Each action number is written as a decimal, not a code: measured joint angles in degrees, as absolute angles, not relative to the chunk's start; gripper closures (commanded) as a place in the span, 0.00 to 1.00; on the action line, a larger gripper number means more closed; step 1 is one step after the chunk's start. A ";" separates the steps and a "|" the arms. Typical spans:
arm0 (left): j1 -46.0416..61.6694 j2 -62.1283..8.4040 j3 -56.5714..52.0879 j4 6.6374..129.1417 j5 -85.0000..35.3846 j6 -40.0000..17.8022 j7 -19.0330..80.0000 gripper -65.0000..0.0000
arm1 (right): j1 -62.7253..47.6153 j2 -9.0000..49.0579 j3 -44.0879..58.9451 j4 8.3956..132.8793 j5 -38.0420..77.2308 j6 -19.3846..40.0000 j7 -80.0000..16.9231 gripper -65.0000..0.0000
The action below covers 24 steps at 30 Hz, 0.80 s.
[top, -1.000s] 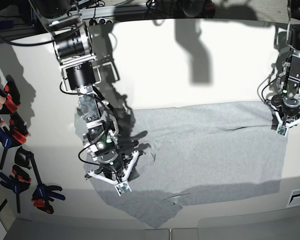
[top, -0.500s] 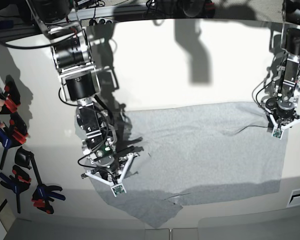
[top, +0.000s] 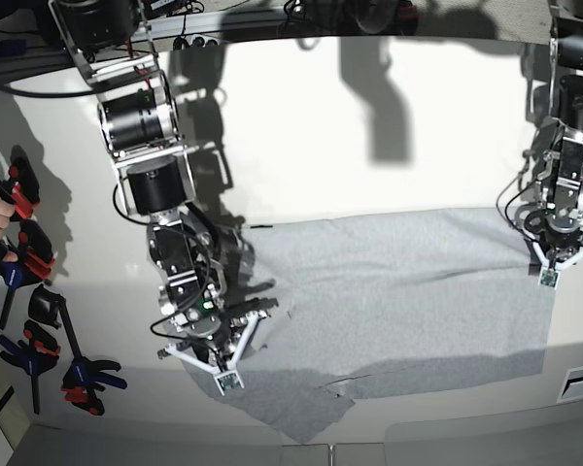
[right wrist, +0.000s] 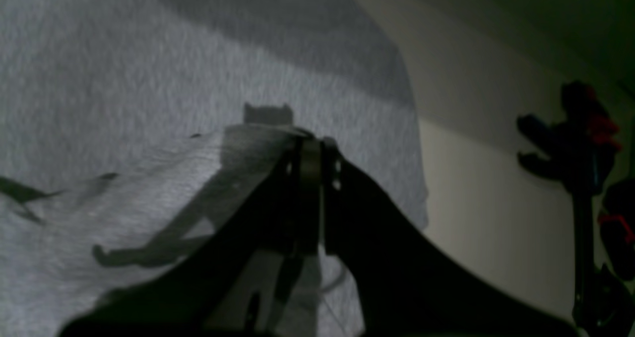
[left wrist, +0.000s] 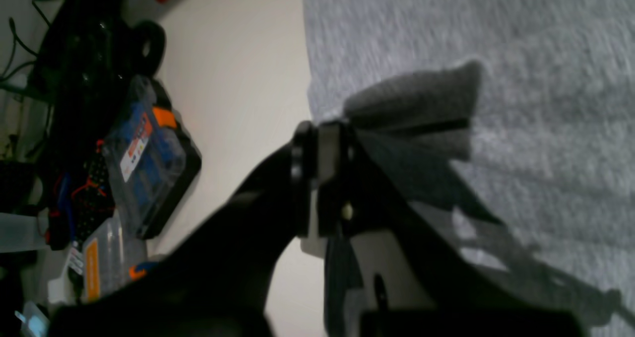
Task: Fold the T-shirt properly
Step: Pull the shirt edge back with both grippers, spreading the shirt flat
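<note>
Two hands grip the grey T-shirt [top: 408,301] on the counter [top: 369,146]. Left hand [left wrist: 322,143] and right hand [right wrist: 307,153] each clench cloth at opposite edges, probably to stretch it flat for folding.

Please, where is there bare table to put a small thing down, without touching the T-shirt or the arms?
Bare table lies behind the T-shirt, between both arms. The edge beside the right gripper is crowded with clamps; cloth fills the front.
</note>
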State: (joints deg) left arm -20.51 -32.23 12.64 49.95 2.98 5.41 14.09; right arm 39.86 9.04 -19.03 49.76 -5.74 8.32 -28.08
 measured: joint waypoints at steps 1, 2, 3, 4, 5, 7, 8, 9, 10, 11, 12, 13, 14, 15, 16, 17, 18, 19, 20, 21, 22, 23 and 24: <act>-20.49 -32.23 12.64 49.95 2.98 5.41 14.11 1.00 | 39.88 9.02 -19.00 49.76 -5.76 8.29 -28.08 1.00; -20.45 -32.23 12.64 49.93 2.98 5.39 14.15 1.00 | 39.86 8.99 -19.00 49.74 -5.76 8.29 -28.10 1.00; -20.43 -32.23 12.64 49.84 2.96 5.39 14.15 1.00 | 39.81 8.91 -19.00 49.56 -5.76 8.29 -28.10 1.00; -20.38 -32.23 12.64 49.84 2.92 5.39 14.13 1.00 | 39.66 8.88 -19.00 49.54 -5.76 8.32 -28.10 1.00; -20.38 -32.23 12.64 49.84 2.48 5.41 14.15 1.00 | 39.66 8.88 -19.03 49.54 -5.76 8.32 -28.08 1.00; -20.38 -32.23 12.64 49.84 2.52 5.39 14.13 1.00 | 39.68 8.91 -19.00 49.54 -5.76 8.29 -28.05 1.00; -20.36 -32.23 12.64 49.84 2.52 5.39 14.13 1.00 | 39.70 8.91 -19.03 49.54 -5.76 8.29 -28.03 1.00; -20.36 -32.23 12.64 49.84 2.50 5.39 14.13 1.00 | 39.70 8.91 -19.03 49.54 -5.76 8.29 -27.88 1.00; -20.36 -32.23 12.64 49.84 2.50 5.39 14.15 1.00 | 39.68 8.91 -19.03 49.54 -5.76 8.32 -27.88 1.00; -20.36 -32.23 12.64 49.84 2.50 5.41 14.13 1.00 | 39.68 8.88 -19.03 49.54 -5.74 8.29 -27.88 1.00; -20.38 -32.23 12.64 49.84 2.52 5.39 14.13 1.00 | 39.68 8.88 -19.00 49.54 -5.74 8.32 -27.88 1.00; -20.38 -32.23 12.64 49.84 2.52 5.39 14.13 1.00 | 39.68 8.88 -19.03 49.54 -5.74 8.32 -27.88 1.00; -20.38 -32.23 12.64 49.84 2.50 5.39 14.13 1.00 | 39.68 8.91 -19.00 49.54 -5.74 8.32 -27.77 1.00; -20.36 -32.23 12.64 49.84 2.52 5.41 14.13 1.00 | 39.68 8.91 -19.00 49.54 -5.76 8.32 -27.33 0.89; -20.36 -32.23 12.64 49.84 2.52 5.39 14.13 1.00 | 39.68 8.91 -19.00 49.54 -5.85 8.32 -27.03 0.79; -20.36 -32.23 12.64 49.84 2.52 5.39 14.13 1.00 | 39.68 8.91 -19.00 49.54 -5.76 8.29 -26.96 0.70; -20.38 -32.23 12.64 49.84 2.52 5.39 14.13 1.00 | 39.68 8.88 -19.00 49.54 -5.76 8.32 -26.81 0.63; -20.36 -32.23 12.64 49.84 2.52 5.39 14.13 1.00 | 39.68 8.91 -19.00 49.54 -5.76 8.29 -26.57 0.58; -20.38 -32.23 12.64 49.84 2.52 5.39 14.13 1.00 | 39.68 8.88 -19.00 49.54 -5.78 8.29 -26.59 0.57; -20.36 -32.23 12.64 49.84 2.52 5.39 14.15 0.97 | 39.68 8.88 -19.00 49.54 -5.76 8.32 -26.59 0.57; -20.36 -32.23 12.64 49.84 2.50 5.41 14.13 0.93 | 39.68 8.88 -19.00 49.54 -5.76 8.29 -26.59 0.57; -20.38 -32.23 12.64 49.84 2.50 5.41 14.13 0.89 | 39.68 8.91 -19.00 49.54 -5.76 8.29 -26.61 0.57; -20.38 -32.23 12.64 49.84 2.52 5.41 14.15 0.85 | 39.68 8.91 -19.00 49.54 -5.76 8.32 -26.72 0.57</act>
